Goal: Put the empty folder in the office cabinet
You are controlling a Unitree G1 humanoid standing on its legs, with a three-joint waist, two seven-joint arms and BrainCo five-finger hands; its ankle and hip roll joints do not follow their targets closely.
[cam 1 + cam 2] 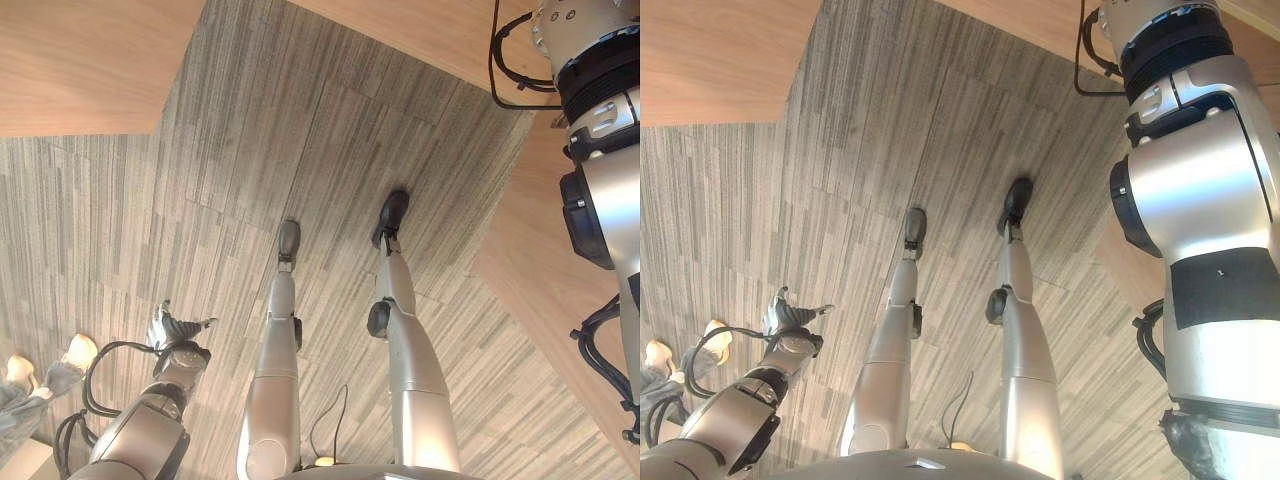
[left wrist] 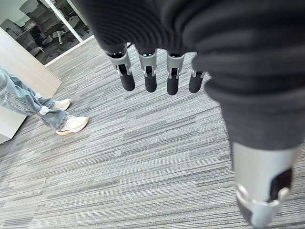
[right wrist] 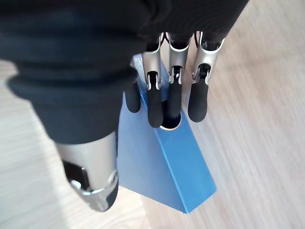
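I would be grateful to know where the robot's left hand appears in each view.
Left eye view: left hand lower left, above the carpet.
Right eye view: lower left too.
Left wrist view: its straight fingers, close up.
Shared landmark: a person's pale shoe nearby.

Grey striped carpet [image 1: 330, 150] covers the floor; light wood panels [image 1: 80, 60] border it; glass partition [image 2: 52, 24] beyond.

Both eye views look down at carpet [image 1: 300, 150]; wrist views sit close behind each robot hand.
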